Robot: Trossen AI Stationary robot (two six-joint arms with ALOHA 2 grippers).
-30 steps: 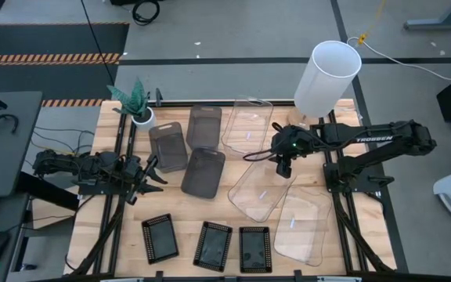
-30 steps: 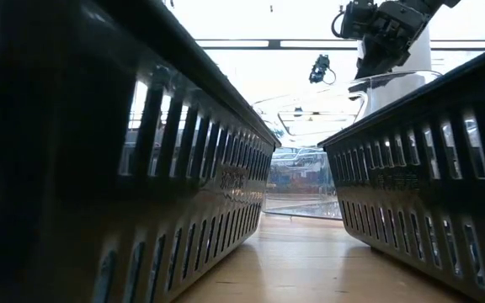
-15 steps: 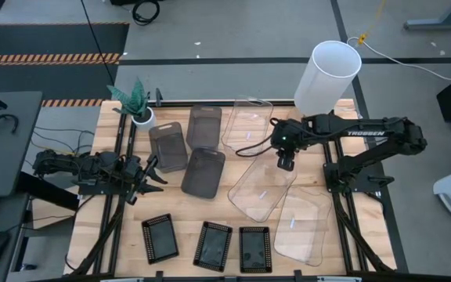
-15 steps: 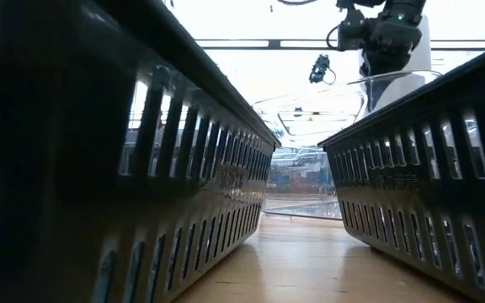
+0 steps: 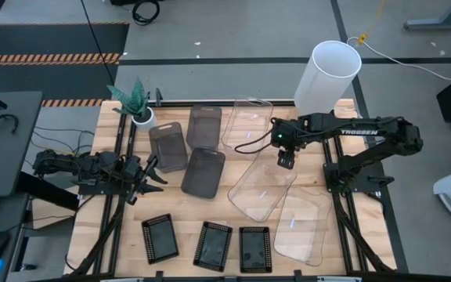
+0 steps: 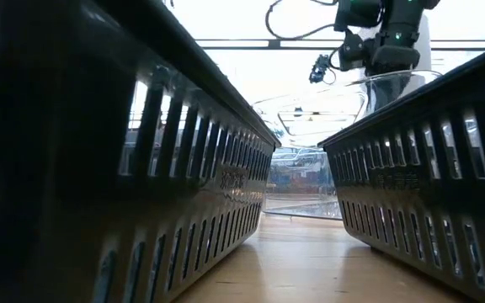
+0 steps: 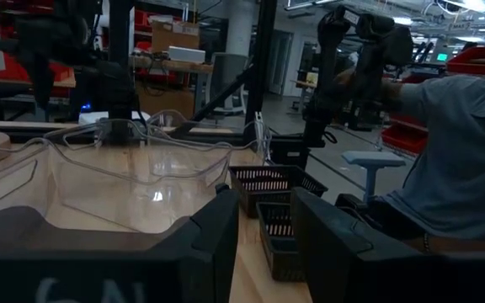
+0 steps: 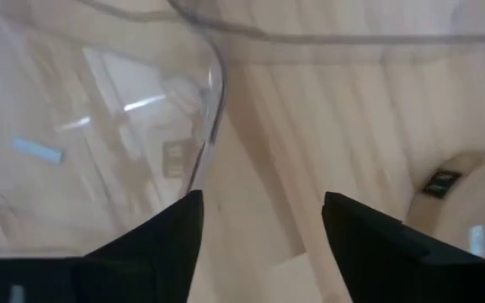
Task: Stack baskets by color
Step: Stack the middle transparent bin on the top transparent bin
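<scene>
Three clear baskets lie on the table: one at the far middle (image 5: 249, 124), one slanted in the middle (image 5: 262, 190), one near right (image 5: 300, 225). Three grey baskets (image 5: 203, 172) sit left of them. Three black mesh baskets (image 5: 212, 246) line the near edge. My right gripper (image 5: 286, 162) points steeply down over the far end of the middle clear basket, open, with bare wood between its fingers (image 8: 263, 198); that basket's rounded corner (image 8: 211, 93) lies just beside one finger. My left gripper (image 5: 149, 176) rests at the table's left, level and open (image 7: 263, 244).
A tall white cylinder (image 5: 329, 78) stands at the far right corner and a small potted plant (image 5: 135, 100) at the far left. A person's arm and sleeve (image 7: 453, 160) show beyond the table in the left wrist view. Bare wood lies between the grey and the mesh baskets.
My right arm has swung a little toward the table's far edge, and its gripper has tipped more steeply downward over the far end of the middle clear basket. The baskets have kept their places.
</scene>
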